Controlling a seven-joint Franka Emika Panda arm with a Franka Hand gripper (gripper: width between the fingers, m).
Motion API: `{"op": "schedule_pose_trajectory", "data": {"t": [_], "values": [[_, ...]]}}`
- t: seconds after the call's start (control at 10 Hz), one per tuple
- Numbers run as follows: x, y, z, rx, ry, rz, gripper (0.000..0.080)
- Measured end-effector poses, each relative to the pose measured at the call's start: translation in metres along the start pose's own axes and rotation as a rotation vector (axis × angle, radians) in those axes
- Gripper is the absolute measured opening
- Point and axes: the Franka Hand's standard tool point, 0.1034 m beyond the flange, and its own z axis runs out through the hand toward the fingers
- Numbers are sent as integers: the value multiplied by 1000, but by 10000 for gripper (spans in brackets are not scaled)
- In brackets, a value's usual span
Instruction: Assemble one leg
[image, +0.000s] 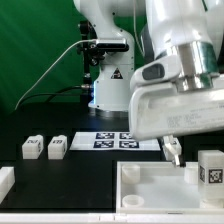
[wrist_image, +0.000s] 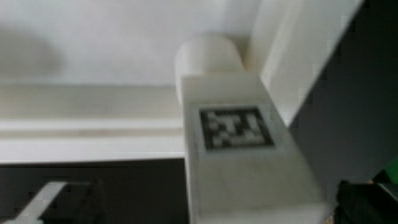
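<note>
Four stubby white legs show in the exterior view. Two of them sit side by side on the black table toward that view's left, each with a black-and-white tag on its face, and a third leg stands upright at the right edge, at the near right corner of the large flat white panel. That panel fills the lower right of the exterior view, with a raised rim and a small round socket near its left corner. Behind it, flat on the table, lies the marker board with its printed tags — partly hidden by the arm. The gripper hangs over the back edge of the panel, its bulky white body blocking much of the scene; one finger pokes down toward the panel's surface, and the other cannot be made out there. In the wrist view a leg stands close to the camera, long and white, with a square tag on its face and a rounded end meeting the pale panel at a corner where a raised wall runs beside it. The fingers are released, spread wide — a blurred fingertip shows at one side of the wrist view, clear of the leg, and nothing is grasped. The fourth leg sits at the exterior view's far left edge.
</note>
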Motion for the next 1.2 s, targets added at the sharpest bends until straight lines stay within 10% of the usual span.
{"op": "schedule_pose_trajectory", "data": {"t": [0.6, 0.9, 1.2], "values": [[-3, -2, 9, 95, -535, 14, 649], [1, -2, 14, 97, -551, 17, 649], [1, -1, 14, 96, -552, 18, 417]]}}
